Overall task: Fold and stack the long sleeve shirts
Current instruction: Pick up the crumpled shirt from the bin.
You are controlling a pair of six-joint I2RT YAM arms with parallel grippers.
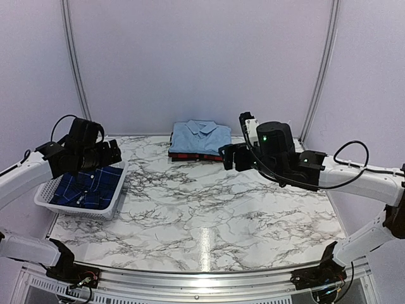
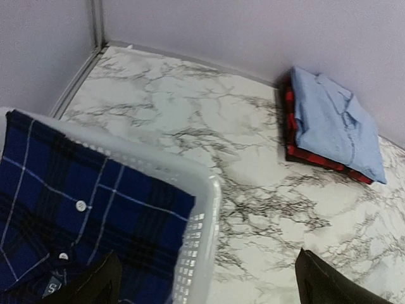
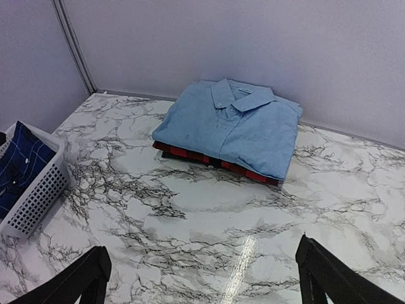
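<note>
A folded light blue shirt (image 1: 200, 136) (image 3: 231, 126) lies on top of a folded red-and-black plaid shirt (image 1: 196, 156) (image 3: 190, 154) at the back centre of the table. The navy plaid shirt (image 1: 87, 188) (image 2: 76, 202) with white buttons lies in the white basket (image 1: 76, 212) at the left. My left gripper (image 1: 109, 154) (image 2: 209, 282) hovers open above the basket's right rim (image 2: 204, 202), holding nothing. My right gripper (image 1: 231, 157) (image 3: 202, 278) hangs open over bare marble in front of the stack, with nothing between its fingers.
The marble table (image 1: 209, 215) is bounded by purple walls behind and at both sides. The basket (image 3: 38, 196) stands near the left wall. Both arm bases sit at the near edge, with a metal rail (image 1: 202, 275) along it.
</note>
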